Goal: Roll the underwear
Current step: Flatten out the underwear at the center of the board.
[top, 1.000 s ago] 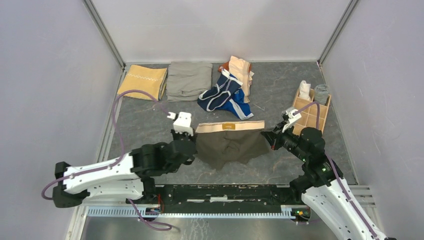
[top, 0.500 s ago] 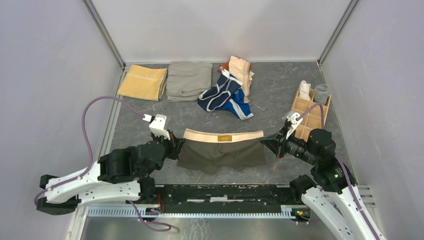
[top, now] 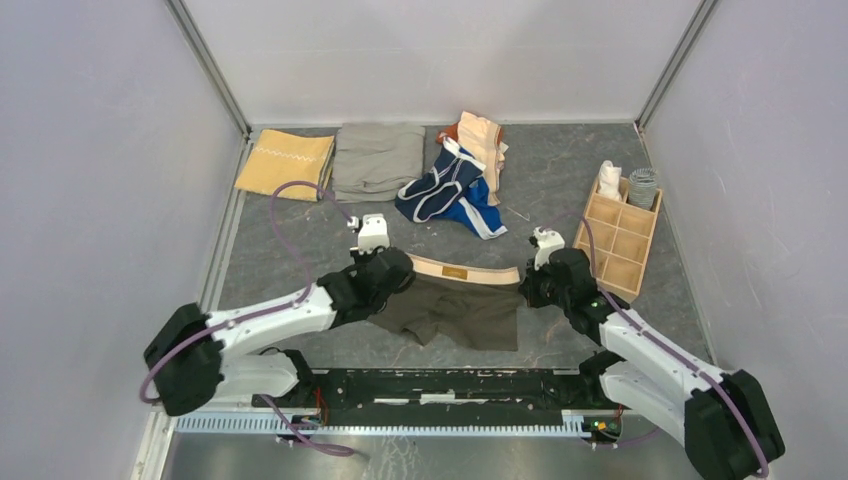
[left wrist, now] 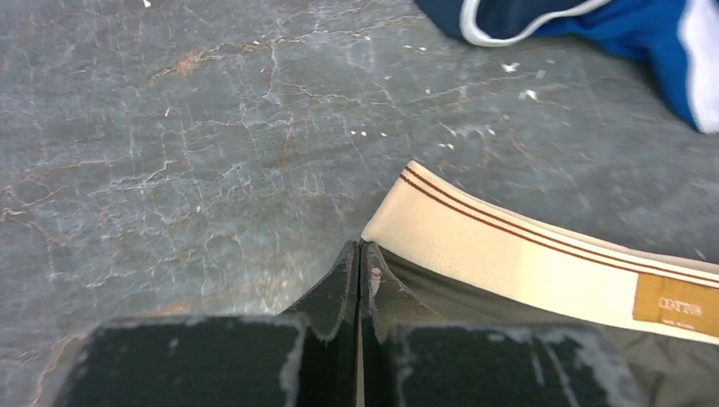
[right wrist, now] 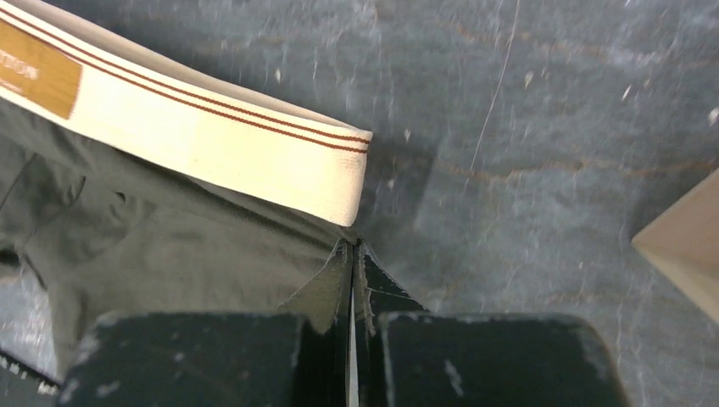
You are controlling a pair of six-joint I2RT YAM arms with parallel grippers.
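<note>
Now your left gripper [left wrist: 359,259] and right gripper [right wrist: 351,259] each pinch a corner of the underwear [top: 455,312], stretching it flat to roll.

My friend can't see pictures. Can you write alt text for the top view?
Two robot arms stretch dark grey-brown underwear between them, the left gripper and right gripper each shut on a top corner. Behind lie a yellow cloth, a grey cloth and more underwear; a wooden organizer stands at right.

Mustard cloth [top: 286,164] beside khaki cloth [top: 378,160]; wooden organizer [top: 618,245] right.
</note>
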